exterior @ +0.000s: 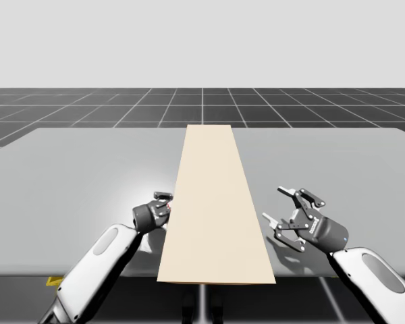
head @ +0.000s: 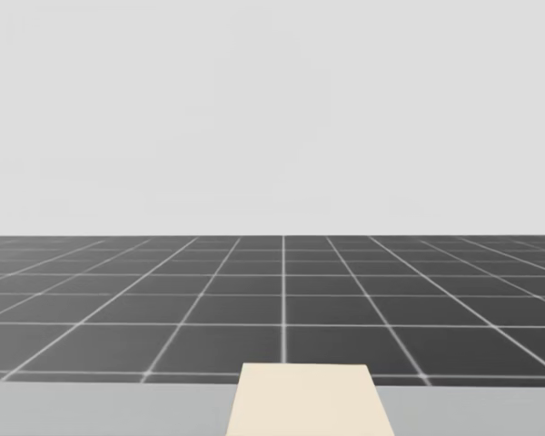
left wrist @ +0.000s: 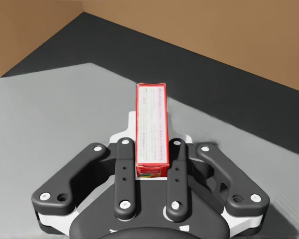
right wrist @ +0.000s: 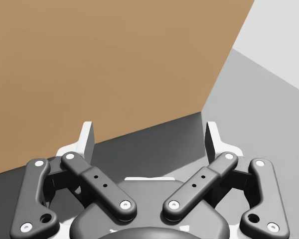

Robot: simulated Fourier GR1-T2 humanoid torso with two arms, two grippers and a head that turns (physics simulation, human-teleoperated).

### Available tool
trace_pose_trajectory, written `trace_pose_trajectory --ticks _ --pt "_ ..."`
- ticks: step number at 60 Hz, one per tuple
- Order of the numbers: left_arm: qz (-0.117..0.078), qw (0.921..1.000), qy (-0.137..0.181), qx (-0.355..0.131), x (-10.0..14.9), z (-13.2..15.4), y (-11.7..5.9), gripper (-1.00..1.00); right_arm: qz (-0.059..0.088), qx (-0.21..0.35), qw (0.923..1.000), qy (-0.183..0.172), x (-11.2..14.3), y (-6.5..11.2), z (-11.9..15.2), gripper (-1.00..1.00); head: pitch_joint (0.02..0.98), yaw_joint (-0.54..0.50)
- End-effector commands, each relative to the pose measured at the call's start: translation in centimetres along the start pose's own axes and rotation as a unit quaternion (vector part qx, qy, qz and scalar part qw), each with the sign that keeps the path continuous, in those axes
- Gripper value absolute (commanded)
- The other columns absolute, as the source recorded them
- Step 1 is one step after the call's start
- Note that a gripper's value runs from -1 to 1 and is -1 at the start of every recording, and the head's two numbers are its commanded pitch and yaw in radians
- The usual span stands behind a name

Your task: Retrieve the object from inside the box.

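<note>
Red slim carton (left wrist: 152,119) in left pincer (left wrist: 151,144)

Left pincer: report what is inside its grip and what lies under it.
Inside the left pincer, a slim red box is clamped by both fingers. Grey table lies beneath; the part directly under the box is covered.

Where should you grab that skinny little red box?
By the two long flat sides of the small red rectangular box, near one end, coming in along its length. It is slim, so my left tool spans its width.
</note>
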Motion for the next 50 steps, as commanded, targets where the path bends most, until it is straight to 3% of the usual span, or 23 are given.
trace_pose_trajectory --ticks 1,10,20,29,50 --pt "-0.013 0.9996 -0.014 0.019 0.5 4.7 2.0 1.00 0.001 -0.001 1.0000 0.000 -0.1 0.0 0.1 -1.00 0.099 0.03" --pt "-0.019 0.9976 -0.029 0.060 2.1 7.9 4.4 1.00 0.002 0.000 1.0000 0.002 -0.1 0.0 0.1 -1.00 0.092 0.03" --pt "-0.036 0.9936 -0.049 0.095 5.6 10.0 6.7 1.00 -0.002 0.007 0.9999 0.013 -0.2 0.0 0.2 -1.00 0.084 0.03" --pt "-0.068 0.9897 -0.050 0.115 9.1 11.1 7.9 1.00 -0.001 0.007 0.9999 0.013 -0.2 0.1 0.3 -1.00 0.079 0.03" --pt "-0.119 0.9774 -0.082 0.154 18.2 13.1 10.7 1.00 -0.010 0.021 0.9995 0.022 -0.3 0.0 0.4 -1.00 0.071 0.02"
